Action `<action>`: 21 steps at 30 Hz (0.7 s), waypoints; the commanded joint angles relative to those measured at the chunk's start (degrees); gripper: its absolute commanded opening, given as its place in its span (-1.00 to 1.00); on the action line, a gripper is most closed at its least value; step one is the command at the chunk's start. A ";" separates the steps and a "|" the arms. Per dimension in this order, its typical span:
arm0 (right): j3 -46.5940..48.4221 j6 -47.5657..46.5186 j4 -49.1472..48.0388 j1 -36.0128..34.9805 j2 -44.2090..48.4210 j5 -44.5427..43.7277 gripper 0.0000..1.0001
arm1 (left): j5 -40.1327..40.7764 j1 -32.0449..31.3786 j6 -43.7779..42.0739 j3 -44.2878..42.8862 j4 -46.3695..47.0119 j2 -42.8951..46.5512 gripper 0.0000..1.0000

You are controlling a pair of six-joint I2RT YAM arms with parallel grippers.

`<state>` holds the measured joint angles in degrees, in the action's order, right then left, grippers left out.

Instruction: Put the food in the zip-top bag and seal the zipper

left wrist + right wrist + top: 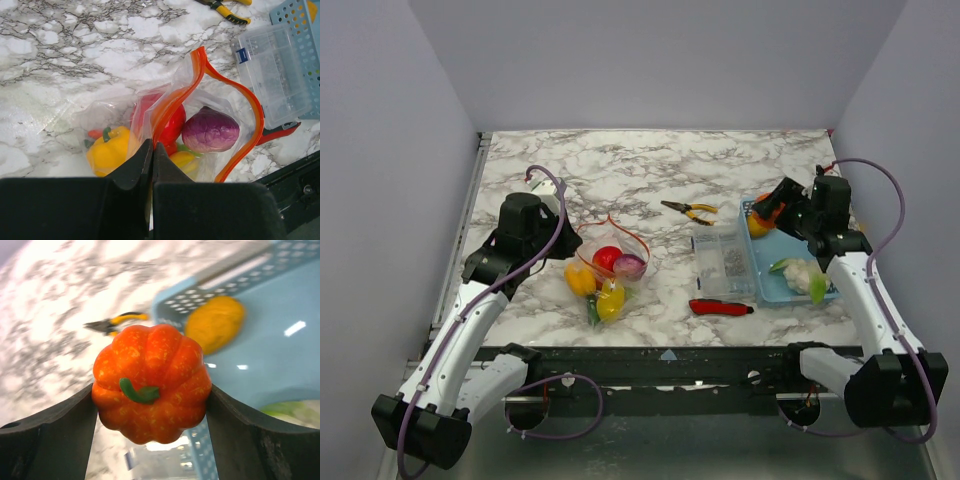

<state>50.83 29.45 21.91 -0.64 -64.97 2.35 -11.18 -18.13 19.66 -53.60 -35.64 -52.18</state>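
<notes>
White arms (865,283) with black joints and bases; looping cables (902,205) (purple).

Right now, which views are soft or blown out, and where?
Right wrist: pumpkin sharp, basket and pliers behind it out of focus, white glare spots on the basket floor. Left wrist: zip-top bag and purple bulb crisp, mild sheen on the film, left gripper near-black. Top external: even light, soft shadows, no blur.
</notes>
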 commanded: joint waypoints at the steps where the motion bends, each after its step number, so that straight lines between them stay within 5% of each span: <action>1: 0.62 -1.12 -3.75 -0.45 4.13 20.92 -0.11 | -1.12 -0.33 -0.38 -0.09 0.49 -0.22 -1.00; 6: 1.06 2.56 -7.88 -9.45 3.91 30.22 -0.11 | -0.55 -0.33 -0.50 0.14 0.64 0.26 -1.00; 13: 4.76 5.63 -13.89 -33.89 -0.36 21.77 -0.08 | -0.56 -0.33 -0.58 -0.01 0.74 0.15 -1.00; 21: 15.49 5.31 -15.02 -50.86 -15.39 9.13 0.04 | -1.57 -0.33 -0.83 0.60 1.71 2.38 -1.00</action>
<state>60.47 34.94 8.23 -46.26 -74.72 19.97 -11.20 -18.13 19.62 -53.58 -35.62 -51.96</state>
